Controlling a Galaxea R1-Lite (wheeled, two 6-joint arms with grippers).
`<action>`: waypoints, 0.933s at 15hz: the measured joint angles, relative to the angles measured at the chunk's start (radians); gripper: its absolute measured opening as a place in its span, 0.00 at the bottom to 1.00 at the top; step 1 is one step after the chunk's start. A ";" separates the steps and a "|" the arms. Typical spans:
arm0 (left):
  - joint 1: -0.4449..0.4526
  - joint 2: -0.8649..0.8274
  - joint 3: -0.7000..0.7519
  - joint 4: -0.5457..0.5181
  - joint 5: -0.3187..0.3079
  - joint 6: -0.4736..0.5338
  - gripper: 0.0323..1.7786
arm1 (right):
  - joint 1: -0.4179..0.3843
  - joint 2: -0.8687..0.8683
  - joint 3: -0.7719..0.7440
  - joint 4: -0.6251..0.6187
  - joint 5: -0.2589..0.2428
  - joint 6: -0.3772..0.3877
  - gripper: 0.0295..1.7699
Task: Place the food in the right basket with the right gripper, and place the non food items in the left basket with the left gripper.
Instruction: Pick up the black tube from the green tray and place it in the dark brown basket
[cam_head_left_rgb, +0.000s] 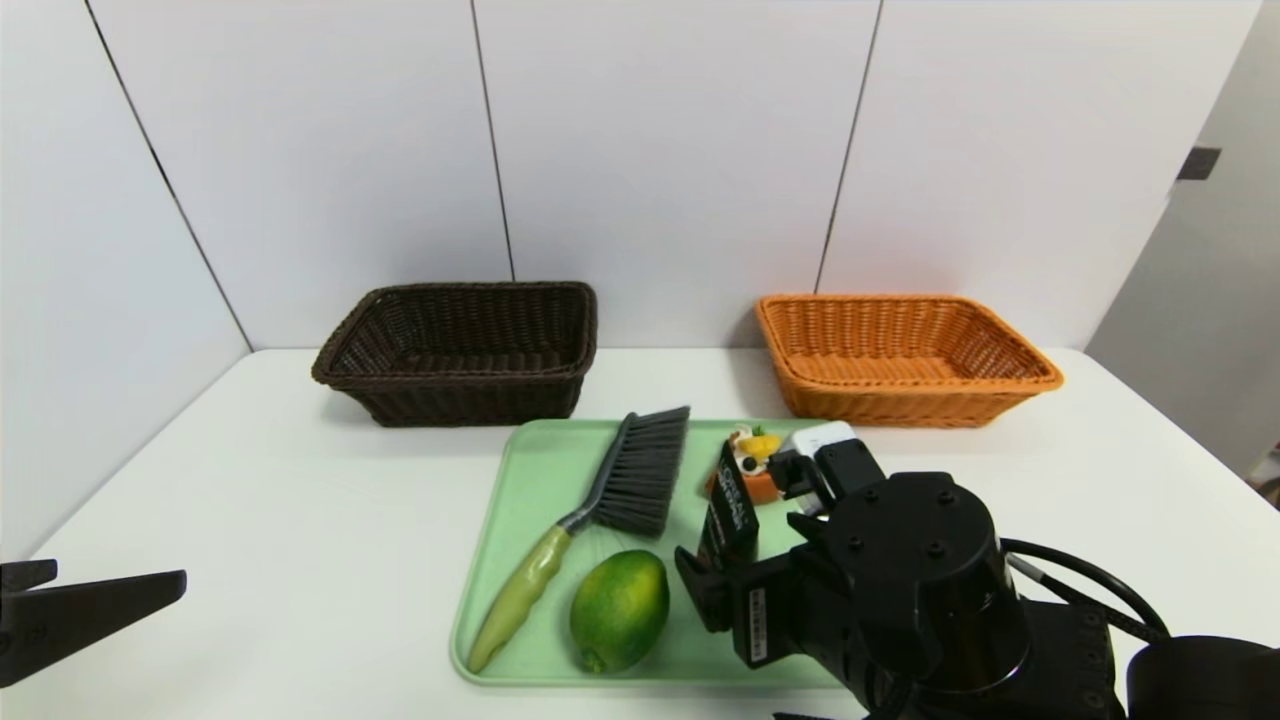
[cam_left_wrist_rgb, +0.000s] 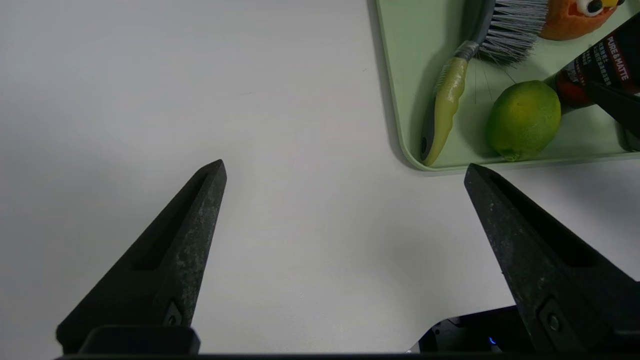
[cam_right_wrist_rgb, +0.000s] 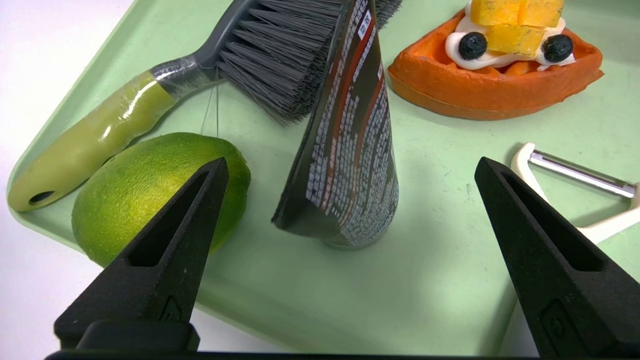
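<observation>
White tabletop (cam_head_left_rgb: 300, 520), matte, bounded at the back and on the left by pale wall panels (cam_head_left_rgb: 660, 150) with dark vertical seams; a grey wall section shows at the 2 o'clock corner of the head view. Green tray (cam_head_left_rgb: 530, 470) sits at the centre front of the table. Dark brown basket (cam_head_left_rgb: 460, 350) stands at 11 o'clock from the tray, orange basket (cam_head_left_rgb: 900, 355) at 1 o'clock; both are against the back wall, well apart from each other, nothing visible inside. On the tray: a brush (cam_head_left_rgb: 600, 510) with grey bristles and a yellow-green handle lying diagonally, handle end toward 7 o'clock; a green lime (cam_head_left_rgb: 620, 610) at the tray's 6 o'clock edge, just beside the handle; a dark tube (cam_right_wrist_rgb: 350, 150) standing upright on its cap near the centre; an orange waffle toy (cam_right_wrist_rgb: 495, 75) with yellow and white topping at 12 o'clock from the tube; a white peeler (cam_right_wrist_rgb: 580, 200) at 3 o'clock. Right gripper (cam_right_wrist_rgb: 350, 165) hovers low over the tray's near edge, fingers spread wide, nothing grasped, tube between the fingertips' line of sight, lime just by one finger. Left gripper (cam_left_wrist_rgb: 345, 170) parked over bare table at 9 o'clock from the tray, fingers spread, holding nothing.
</observation>
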 joint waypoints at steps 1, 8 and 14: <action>0.000 -0.001 0.001 0.000 0.000 -0.002 0.95 | 0.000 0.006 0.000 -0.014 0.000 -0.001 0.96; 0.000 -0.015 0.011 0.001 -0.001 -0.004 0.95 | -0.005 0.089 -0.004 -0.132 0.001 -0.001 0.96; 0.000 -0.023 0.028 0.001 -0.001 -0.003 0.95 | -0.016 0.108 0.006 -0.142 0.002 -0.002 0.57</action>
